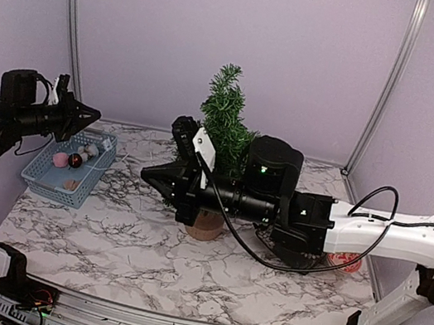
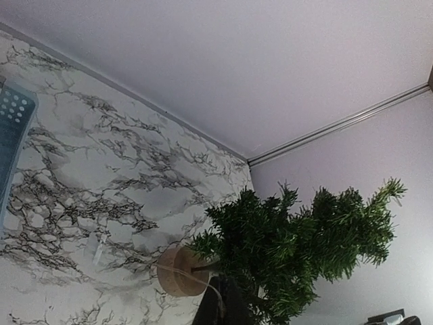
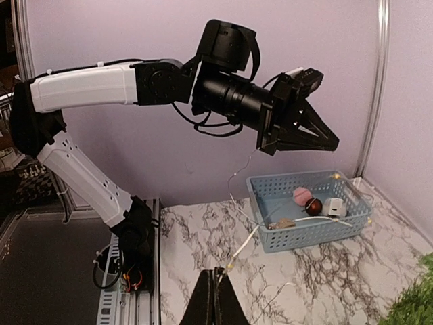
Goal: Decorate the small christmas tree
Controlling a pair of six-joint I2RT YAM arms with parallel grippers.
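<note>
Tree (image 1: 226,122) stands near the middle of the table (image 1: 141,259), my right arm lying across in front of it. My right gripper (image 1: 148,173) is pinched shut just left of it. My left gripper (image 1: 91,115), also closed, hovers above the basket (image 1: 46,179). I see a thin wire (image 3: 238,252) trailing below it and can't tell whether either gripper holds it.

1. We see plain lilac walls (image 1: 224,29) behind and beside the scene.
2. We see a white tabletop veined grey like marble (image 1: 182,266).
3. We see slim silver metal posts (image 1: 391,75) in the corners.
</note>
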